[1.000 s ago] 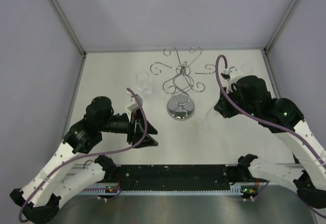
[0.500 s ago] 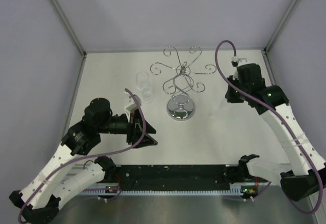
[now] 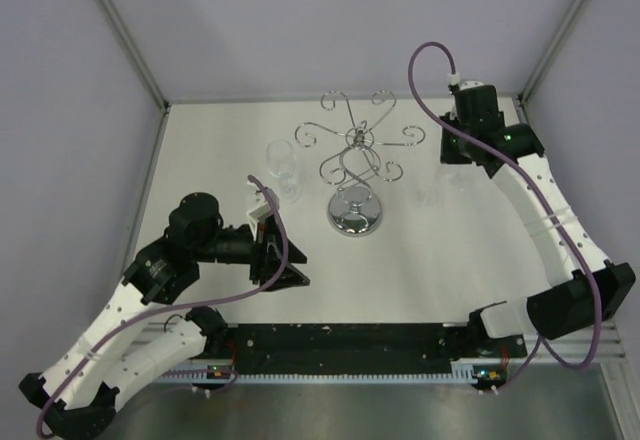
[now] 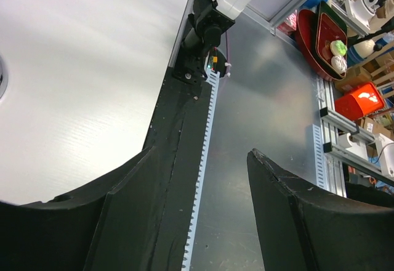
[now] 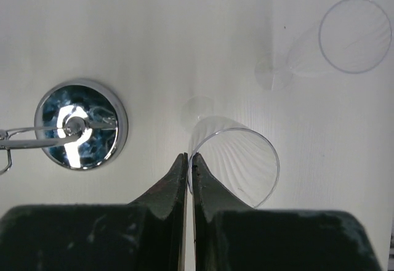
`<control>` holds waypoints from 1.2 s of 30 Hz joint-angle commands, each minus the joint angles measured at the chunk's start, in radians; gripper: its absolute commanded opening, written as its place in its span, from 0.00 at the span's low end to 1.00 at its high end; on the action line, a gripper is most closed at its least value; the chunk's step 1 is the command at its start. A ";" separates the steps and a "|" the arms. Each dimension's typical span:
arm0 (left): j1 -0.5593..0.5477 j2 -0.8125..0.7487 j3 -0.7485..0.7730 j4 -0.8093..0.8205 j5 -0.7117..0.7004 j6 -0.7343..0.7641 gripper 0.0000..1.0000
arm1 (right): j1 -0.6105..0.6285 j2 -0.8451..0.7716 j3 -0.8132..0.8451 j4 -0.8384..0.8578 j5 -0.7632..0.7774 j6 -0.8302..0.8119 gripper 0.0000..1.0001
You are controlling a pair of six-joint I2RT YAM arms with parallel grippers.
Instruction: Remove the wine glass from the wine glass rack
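Gripping wine glass (image 5: 240, 160) by rim in closed right gripper (image 5: 188, 159), right of rack (image 5: 80, 123); holding nothing in partly open left gripper (image 4: 203, 154).

wine glass rack (image 5: 80, 123) cropped left, wine glass (image 3: 432, 196) faint

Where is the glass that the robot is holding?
In the right wrist view, the wine glass is pinched at its rim in the right gripper, just right of the rack's mirrored base.
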 commanded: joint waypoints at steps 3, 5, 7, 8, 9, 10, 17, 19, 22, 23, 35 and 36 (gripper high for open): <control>-0.004 0.002 -0.012 0.028 0.001 0.025 0.65 | -0.022 0.096 0.112 0.028 0.048 -0.044 0.00; -0.004 0.005 -0.012 0.028 -0.002 0.028 0.65 | -0.025 0.122 0.132 0.025 0.046 -0.050 0.00; -0.004 0.007 -0.012 0.028 -0.003 0.031 0.65 | -0.024 0.142 0.148 0.021 0.051 -0.055 0.00; -0.004 0.010 -0.010 0.027 0.000 0.031 0.65 | -0.024 0.150 0.154 0.019 0.051 -0.058 0.00; -0.004 0.010 -0.010 0.028 0.000 0.033 0.65 | -0.025 0.157 0.158 0.019 0.051 -0.060 0.00; -0.006 0.011 -0.010 0.027 0.000 0.034 0.65 | -0.025 0.162 0.163 0.019 0.047 -0.058 0.00; -0.004 0.017 -0.006 0.019 -0.005 0.040 0.65 | -0.025 0.205 0.183 0.013 0.037 -0.066 0.00; -0.004 0.017 -0.004 0.018 -0.008 0.042 0.65 | -0.024 0.216 0.181 0.013 0.031 -0.066 0.00; -0.004 0.017 -0.003 0.013 -0.011 0.047 0.65 | -0.025 0.228 0.180 0.011 0.031 -0.066 0.00; -0.006 0.019 -0.003 0.010 -0.013 0.048 0.65 | -0.024 0.231 0.180 0.013 0.031 -0.066 0.00; -0.006 0.026 -0.001 0.002 -0.016 0.056 0.65 | -0.024 0.257 0.178 0.021 0.027 -0.064 0.00; -0.004 0.025 -0.001 0.002 -0.016 0.057 0.65 | -0.025 0.259 0.177 0.021 0.025 -0.064 0.00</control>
